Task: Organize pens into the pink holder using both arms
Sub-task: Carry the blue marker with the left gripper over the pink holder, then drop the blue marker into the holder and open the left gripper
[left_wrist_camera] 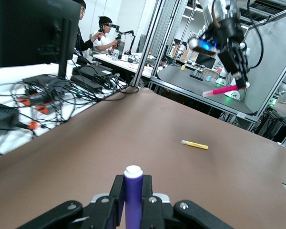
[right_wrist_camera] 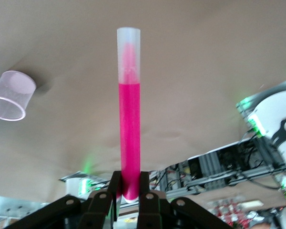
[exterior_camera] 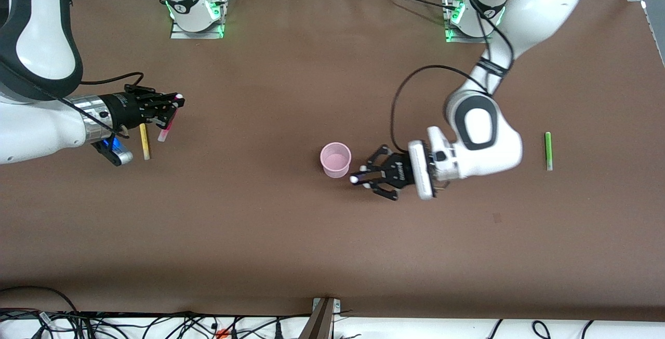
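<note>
The pink holder (exterior_camera: 335, 159) stands upright mid-table; it also shows in the right wrist view (right_wrist_camera: 12, 95). My left gripper (exterior_camera: 365, 177) is beside it, high over the table, shut on the dark purple pen (left_wrist_camera: 133, 188), whose white tip (exterior_camera: 354, 178) points at the holder. My right gripper (exterior_camera: 169, 110) is up over the right arm's end of the table, shut on the magenta pen (right_wrist_camera: 129, 119), which also shows in the front view (exterior_camera: 164, 131). The yellow pen (exterior_camera: 144, 141) lies on the table below the right gripper. The green pen (exterior_camera: 547, 150) lies toward the left arm's end.
The brown table top (exterior_camera: 260, 235) is bare nearer the front camera. The arm bases (exterior_camera: 196, 14) stand along the table's edge farthest from the camera. The left wrist view shows the yellow pen (left_wrist_camera: 194, 144) and the right gripper (left_wrist_camera: 238, 71) farther off.
</note>
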